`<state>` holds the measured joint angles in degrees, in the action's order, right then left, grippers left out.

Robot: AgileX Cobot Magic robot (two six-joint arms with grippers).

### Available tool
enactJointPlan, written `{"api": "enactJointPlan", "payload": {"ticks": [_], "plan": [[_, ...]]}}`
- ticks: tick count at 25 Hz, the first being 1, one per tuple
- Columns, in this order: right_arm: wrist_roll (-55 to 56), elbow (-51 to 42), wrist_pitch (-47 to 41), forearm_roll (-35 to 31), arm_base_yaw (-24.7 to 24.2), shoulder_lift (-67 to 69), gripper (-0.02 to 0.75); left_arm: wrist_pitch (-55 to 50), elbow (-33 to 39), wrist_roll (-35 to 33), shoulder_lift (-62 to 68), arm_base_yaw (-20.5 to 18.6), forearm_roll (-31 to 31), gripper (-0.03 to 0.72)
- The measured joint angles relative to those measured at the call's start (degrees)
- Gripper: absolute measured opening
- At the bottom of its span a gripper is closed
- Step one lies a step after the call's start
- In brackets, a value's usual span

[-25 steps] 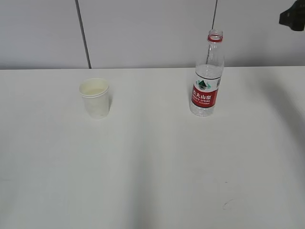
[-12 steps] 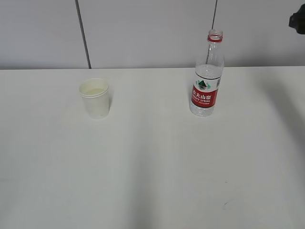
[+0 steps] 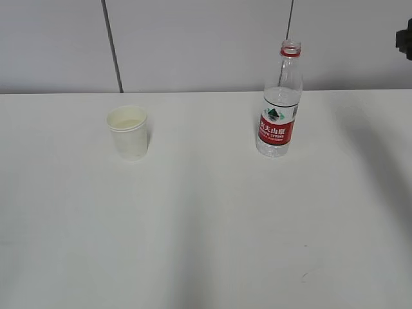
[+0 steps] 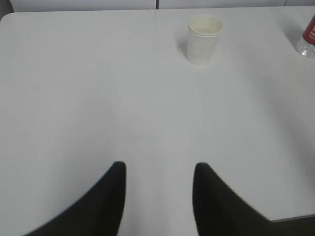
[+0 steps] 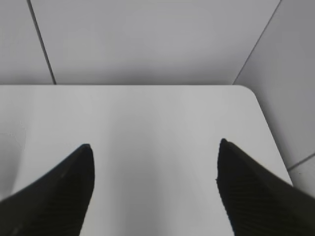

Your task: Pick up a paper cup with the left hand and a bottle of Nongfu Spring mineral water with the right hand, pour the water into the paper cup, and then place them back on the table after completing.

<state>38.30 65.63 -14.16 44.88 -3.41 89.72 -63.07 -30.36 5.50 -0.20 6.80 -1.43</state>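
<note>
A white paper cup [image 3: 129,132] stands upright on the white table [image 3: 206,225] at the left. It also shows in the left wrist view [image 4: 204,39], far ahead of my open, empty left gripper [image 4: 159,169]. An uncapped clear bottle [image 3: 279,103] with a red label and clear water in its lower part stands at the right; its base shows at the left wrist view's edge [image 4: 307,42]. My right gripper [image 5: 155,147] is open wide and empty above the table's far right corner; the bottle is out of its view. A bit of the right arm [image 3: 404,40] shows at the exterior view's right edge.
A grey panelled wall [image 3: 206,45] rises behind the table's far edge. The table's rounded far right corner [image 5: 246,91] shows in the right wrist view. A faint scuff mark [image 3: 308,275] lies near the front right.
The black part of the right arm at the upper right edge has drawn back to the right and shows less. The cup and the bottle have not moved.
</note>
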Motion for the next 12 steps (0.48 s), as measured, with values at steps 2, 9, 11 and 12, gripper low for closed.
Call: {"api": "enactJointPlan", "payload": {"ticks": [2,9,11,12], "plan": [[-9.4,0.0,-5.4,-9.5,1.2,-2.7,0.573,0.0,0.0,0.0,0.0,0.0,0.0,0.290],[-26.1,0.0,-23.0,-26.2,3.1,-13.1,0.573,0.0,0.0,0.0,0.0,0.0,0.0,0.290],[-27.4,0.0,-28.3,-27.1,3.1,-16.2,0.573,0.0,0.0,0.0,0.0,0.0,0.0,0.290],[-27.8,0.0,-31.1,-27.7,3.1,-17.9,0.573,0.0,0.0,0.0,0.0,0.0,0.0,0.290]]}}
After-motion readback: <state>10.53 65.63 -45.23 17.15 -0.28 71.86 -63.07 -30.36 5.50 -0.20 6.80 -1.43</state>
